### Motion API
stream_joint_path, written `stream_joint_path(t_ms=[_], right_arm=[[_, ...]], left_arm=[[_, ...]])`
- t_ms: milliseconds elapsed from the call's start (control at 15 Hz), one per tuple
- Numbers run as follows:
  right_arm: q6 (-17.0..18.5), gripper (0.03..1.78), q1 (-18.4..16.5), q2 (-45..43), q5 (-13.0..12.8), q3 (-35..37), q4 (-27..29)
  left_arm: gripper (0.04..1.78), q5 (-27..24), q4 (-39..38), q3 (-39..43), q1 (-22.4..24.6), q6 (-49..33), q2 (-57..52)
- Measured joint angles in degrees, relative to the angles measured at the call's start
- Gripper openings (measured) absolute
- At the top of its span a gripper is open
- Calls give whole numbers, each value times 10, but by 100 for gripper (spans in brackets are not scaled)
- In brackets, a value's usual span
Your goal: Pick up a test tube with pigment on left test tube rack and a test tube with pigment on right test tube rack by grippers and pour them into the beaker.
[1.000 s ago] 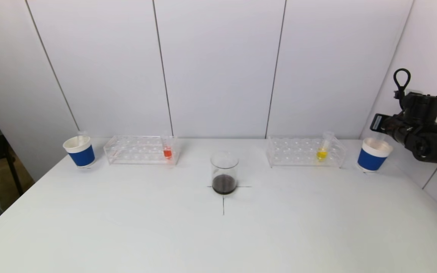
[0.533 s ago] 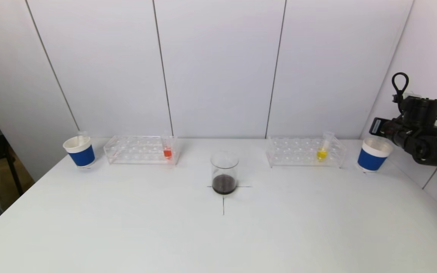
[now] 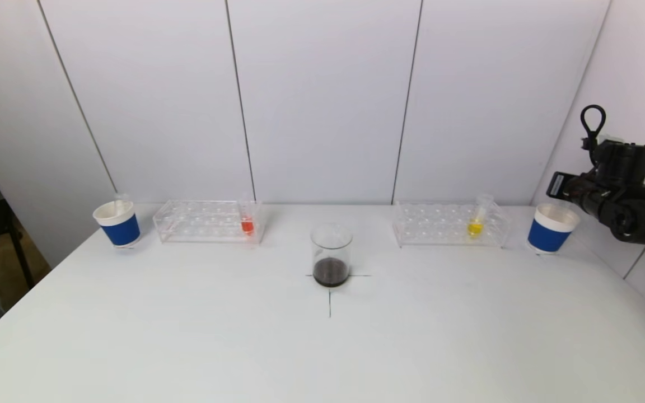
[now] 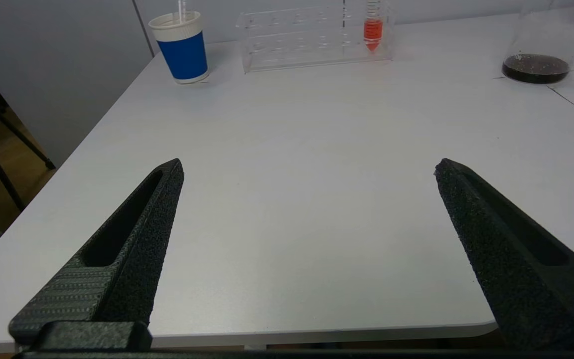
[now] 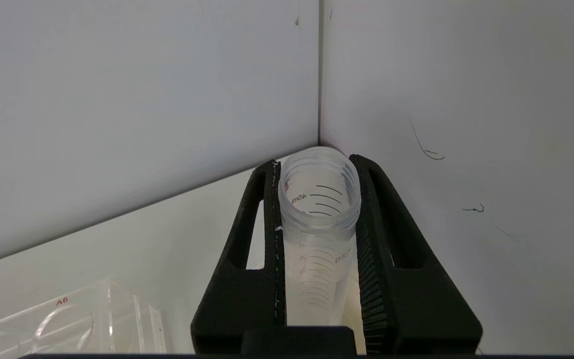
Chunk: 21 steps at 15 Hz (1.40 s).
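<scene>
While the right gripper hangs above and just to the right of the right blue cup, you can see in its wrist view that its two black fingers are clamped on the threaded neck of an empty clear test tube. The tube's open mouth faces the camera and its body runs down between the fingers. You can read "45ml" beside the graduation lines inside the neck, smaller scale figures lower down, and letters that look like "BK" on the wall; the rest is hidden.

Take the beaker as your reference: it stands on a black cross mark with dark liquid in its bottom. Behind it to the left sits the left test tube rack, with an orange-filled tube standing at the rack end nearer the beaker. Behind it to the right sits the right test tube rack, holding a yellow-filled tube, tilted, toward its far end. That rack carries red labels "A5" and "A6". The left blue cup stands beyond the left rack.

Your left gripper is spread wide over the bare table, well apart from the beaker, holding nothing.
</scene>
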Motion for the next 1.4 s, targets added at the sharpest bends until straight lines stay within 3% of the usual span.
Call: stream_joint_path(t_ms=[400, 533, 733, 1067, 1200, 1400], right_arm=[[2, 47, 0, 0, 0, 2, 0], [2, 55, 0, -1, 0, 4, -1], [2, 83, 0, -1, 0, 5, -1], [3, 157, 0, -1, 0, 4, -1], [3, 172, 0, -4, 0, 4, -1], [3, 177, 7, -24, -1, 9, 0]], left_arm=[[176, 0, 0, 0, 0, 0, 0], [176, 0, 0, 0, 0, 0, 0], [176, 0, 0, 0, 0, 0, 0], [176, 0, 0, 0, 0, 0, 0], [176, 0, 0, 0, 0, 0, 0], [176, 0, 0, 0, 0, 0, 0]])
